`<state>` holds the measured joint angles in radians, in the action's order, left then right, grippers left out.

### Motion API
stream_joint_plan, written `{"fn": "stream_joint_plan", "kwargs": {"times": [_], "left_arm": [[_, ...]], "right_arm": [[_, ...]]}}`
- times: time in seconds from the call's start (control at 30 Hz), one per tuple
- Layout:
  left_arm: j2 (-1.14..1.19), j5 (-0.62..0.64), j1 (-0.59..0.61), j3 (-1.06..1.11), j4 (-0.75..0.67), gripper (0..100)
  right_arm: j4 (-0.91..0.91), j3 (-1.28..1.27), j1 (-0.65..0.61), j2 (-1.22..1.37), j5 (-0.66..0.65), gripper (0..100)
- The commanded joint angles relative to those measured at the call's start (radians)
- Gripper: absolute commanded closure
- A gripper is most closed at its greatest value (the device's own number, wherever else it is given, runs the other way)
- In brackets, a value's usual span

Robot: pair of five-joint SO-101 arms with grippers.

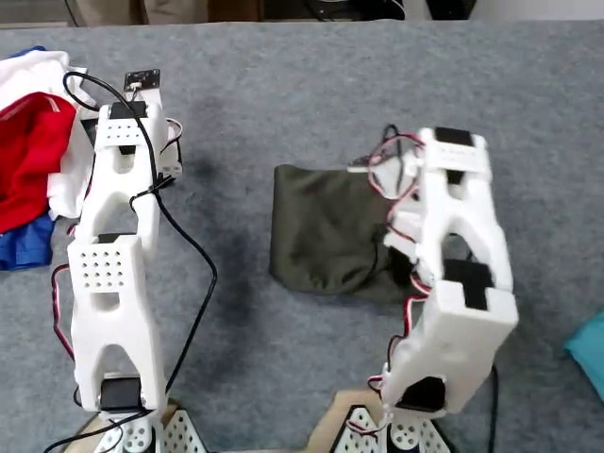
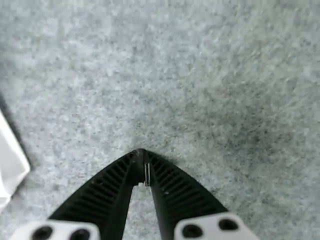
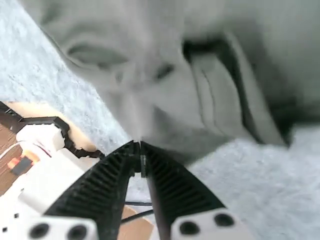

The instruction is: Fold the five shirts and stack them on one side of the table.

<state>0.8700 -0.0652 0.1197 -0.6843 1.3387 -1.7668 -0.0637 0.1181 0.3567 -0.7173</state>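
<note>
Left jaws are clenched empty over the bare grey worktop (image 2: 210, 70), and our right jaws, clenched on nothing too, hang just above the olive shirt (image 1: 321, 226) in the middle. We see red, white and blue shirts (image 1: 33, 160) heaped at the left edge, a teal cloth (image 1: 590, 354) at the right.

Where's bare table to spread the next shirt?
Widest bare table: the far strip beyond the olive shirt, from the shirt pile to the right edge. A smaller patch lies between the left arm and the olive shirt. Crowded: the pile's corner, and the right arm over the shirt's right side, teal cloth beyond.
</note>
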Motion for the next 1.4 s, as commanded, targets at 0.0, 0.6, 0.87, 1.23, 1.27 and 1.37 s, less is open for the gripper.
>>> {"fn": "stream_joint_plan", "kwargs": {"times": [0.0,0.6,0.87,1.23,1.27,1.37], "left_arm": [[-0.031,-0.005,-0.038,-0.002,-0.029,98],[-0.031,-0.005,-0.046,0.000,-0.029,98],[-0.031,-0.005,-0.046,0.000,-0.031,98],[-0.031,-0.005,-0.046,0.000,-0.049,98],[-0.031,-0.005,-0.046,0.000,-0.049,98],[-0.031,-0.005,-0.046,0.000,-0.049,98]], "right_arm": [[-0.015,0.028,0.002,-0.090,-0.015,99.3],[-0.018,0.591,-0.271,0.294,-0.009,99.3],[-0.020,0.501,-0.177,0.294,-0.009,99.3],[-0.018,0.186,-0.068,0.105,-0.015,99.3],[-0.017,0.165,-0.051,0.093,-0.015,99.3],[-0.015,0.133,0.005,0.074,-0.017,99.3]]}}
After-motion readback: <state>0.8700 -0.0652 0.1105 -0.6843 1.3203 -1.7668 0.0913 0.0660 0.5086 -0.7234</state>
